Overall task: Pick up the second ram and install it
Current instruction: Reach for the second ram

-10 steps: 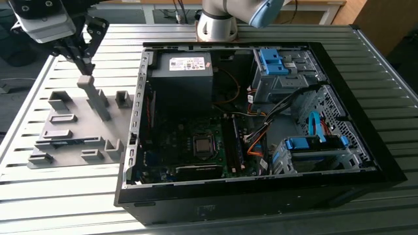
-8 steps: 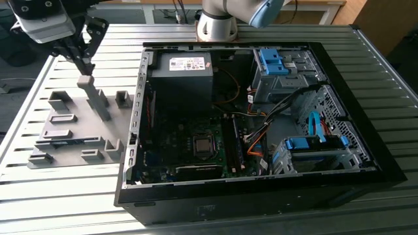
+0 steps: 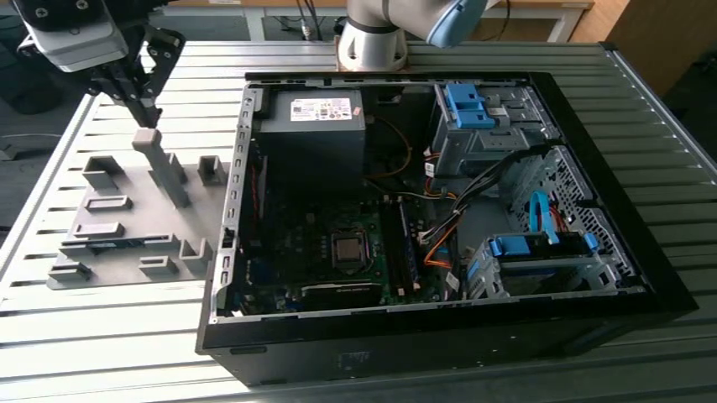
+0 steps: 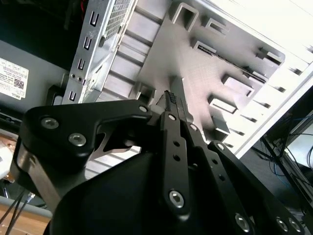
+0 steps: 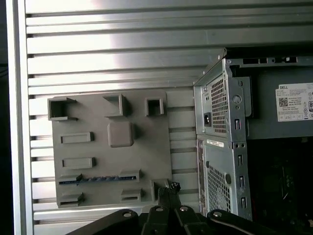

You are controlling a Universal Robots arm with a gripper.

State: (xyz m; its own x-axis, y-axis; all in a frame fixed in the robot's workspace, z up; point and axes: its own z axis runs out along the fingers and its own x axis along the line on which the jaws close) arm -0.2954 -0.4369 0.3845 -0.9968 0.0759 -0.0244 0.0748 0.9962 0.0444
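The gripper (image 3: 141,122) hangs above the plate (image 3: 134,214), over its far end near the tall post (image 3: 168,172); its jaws look closed together with nothing between them, tips meeting in both wrist views (image 4: 170,98) (image 5: 168,188).

The ram (image 5: 98,179) lies on the plate's near half, set on edge between two low holders (image 5: 129,175) that seem meant to keep its top edge free for a pinch; in the exterior view it shows as a thin dark strip (image 3: 112,245).

The case (image 3: 235,210) lies open just beside the plate, on the exterior view's right, probably so the carry is short; judging by this, the pick has not yet begun.
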